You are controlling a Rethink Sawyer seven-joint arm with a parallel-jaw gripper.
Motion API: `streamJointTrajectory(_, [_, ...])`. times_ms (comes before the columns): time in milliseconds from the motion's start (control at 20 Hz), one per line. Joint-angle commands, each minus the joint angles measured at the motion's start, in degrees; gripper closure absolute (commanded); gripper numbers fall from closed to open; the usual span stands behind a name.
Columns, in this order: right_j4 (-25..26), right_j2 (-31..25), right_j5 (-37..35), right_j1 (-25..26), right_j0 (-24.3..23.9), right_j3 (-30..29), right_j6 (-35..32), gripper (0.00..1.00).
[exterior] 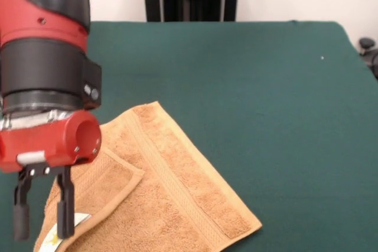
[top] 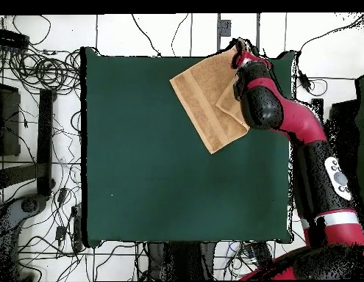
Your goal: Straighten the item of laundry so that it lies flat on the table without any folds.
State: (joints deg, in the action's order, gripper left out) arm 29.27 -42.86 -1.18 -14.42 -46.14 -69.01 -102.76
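Gripper [exterior: 42,213] fingers spread, empty, above folded-over orange towel [exterior: 177,187], green table [exterior: 266,98]

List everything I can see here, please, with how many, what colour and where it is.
towel: one, orange-tan, near one corner of the table, one part folded over onto itself, small white label by the fold.
table: one, dark green cloth top, fills most of both views.
cables: many, dark, on the pale floor around the table.
arm: one, red and black, reaching over the towel.
gripper: one, black fingers apart, hanging over the folded part.
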Motion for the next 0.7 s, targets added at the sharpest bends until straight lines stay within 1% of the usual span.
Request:
streamJointTrajectory(50, [-7.92, 13.97, 1.67, -11.34, 7.68, -16.81, -20.31, 0.00])
streamJointTrajectory(200, [-9.98, 15.01, 0.41, -12.72, 8.91, -19.39, -19.14, 0.00])
streamJointTrajectory(300, [-10.51, 17.27, -0.83, -13.86, 10.64, -19.77, -17.84, 0.00])
streamJointTrajectory(500, [-10.97, 23.05, -3.47, -14.42, 14.50, -17.75, -15.23, 0.00])
streamJointTrajectory(650, [-11.33, 24.68, -3.93, -14.38, 15.62, -16.92, -13.78, 0.00])
streamJointTrajectory(700, [-11.02, 24.44, -3.59, -14.33, 15.43, -16.82, -13.25, 0.00])
